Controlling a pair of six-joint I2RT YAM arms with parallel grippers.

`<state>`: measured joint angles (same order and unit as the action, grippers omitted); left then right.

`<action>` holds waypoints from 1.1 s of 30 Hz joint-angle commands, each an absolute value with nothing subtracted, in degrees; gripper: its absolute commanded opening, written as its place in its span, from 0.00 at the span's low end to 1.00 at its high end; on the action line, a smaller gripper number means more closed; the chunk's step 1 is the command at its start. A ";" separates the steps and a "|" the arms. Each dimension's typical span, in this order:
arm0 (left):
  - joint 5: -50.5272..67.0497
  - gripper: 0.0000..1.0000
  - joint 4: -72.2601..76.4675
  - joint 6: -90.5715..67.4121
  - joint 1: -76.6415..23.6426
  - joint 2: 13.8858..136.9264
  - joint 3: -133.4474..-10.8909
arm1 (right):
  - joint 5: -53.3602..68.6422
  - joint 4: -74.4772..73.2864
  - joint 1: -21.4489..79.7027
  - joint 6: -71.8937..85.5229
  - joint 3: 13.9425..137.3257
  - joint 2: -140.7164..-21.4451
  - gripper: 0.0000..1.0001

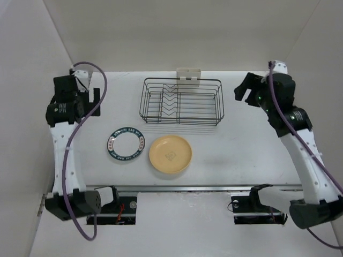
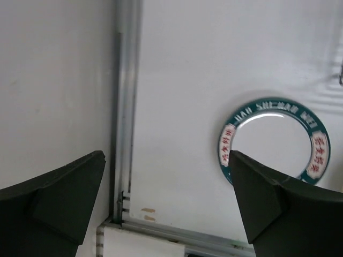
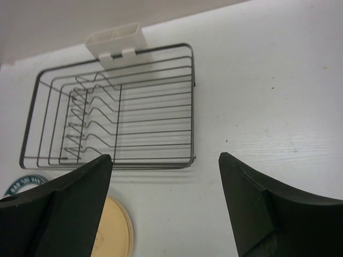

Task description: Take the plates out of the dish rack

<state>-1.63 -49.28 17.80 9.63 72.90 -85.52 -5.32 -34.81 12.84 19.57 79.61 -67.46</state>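
Observation:
The dark wire dish rack (image 1: 181, 101) stands at the back middle with no plates in it; it also shows in the right wrist view (image 3: 112, 115). A white plate with a green lettered rim (image 1: 125, 144) and a yellow-orange plate (image 1: 170, 154) lie flat on the table in front of it. The green-rimmed plate shows in the left wrist view (image 2: 273, 140), the yellow one in the right wrist view (image 3: 113, 231). My left gripper (image 1: 92, 99) is open and empty at the far left. My right gripper (image 1: 245, 90) is open and empty at the far right. Other plates are out of view.
A cream plastic piece (image 1: 188, 75) hangs on the rack's far edge. White walls close in the back and both sides. A metal rail (image 1: 177, 187) runs along the table's near edge, with the arm bases in front of it.

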 commanded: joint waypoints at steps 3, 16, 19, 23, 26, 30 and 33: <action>-20.30 1.00 -53.17 6.77 13.79 67.76 -84.82 | -22.83 -44.11 13.18 26.36 79.89 -55.55 0.95; -19.95 1.00 -60.03 -0.08 14.33 65.39 -78.58 | -31.55 -48.60 13.18 29.79 76.11 -33.05 1.00; -20.57 1.00 -60.03 -0.62 14.33 65.39 -78.57 | -31.55 -50.80 13.18 29.79 75.50 -30.77 1.00; -21.18 1.00 -60.03 -0.62 14.33 64.25 -78.57 | -31.03 -52.56 13.18 30.32 75.50 -28.48 1.00; -21.18 1.00 -59.50 -0.62 14.33 63.55 -77.35 | -30.50 -53.79 13.18 30.32 75.50 -27.34 1.00; -18.64 1.00 -58.89 -0.62 14.33 62.84 -76.64 | -29.36 -54.32 13.18 30.32 74.36 -26.11 1.00; -18.63 1.00 -57.74 -0.62 14.33 62.23 -75.50 | -29.36 -54.84 13.18 30.32 73.74 -25.49 1.00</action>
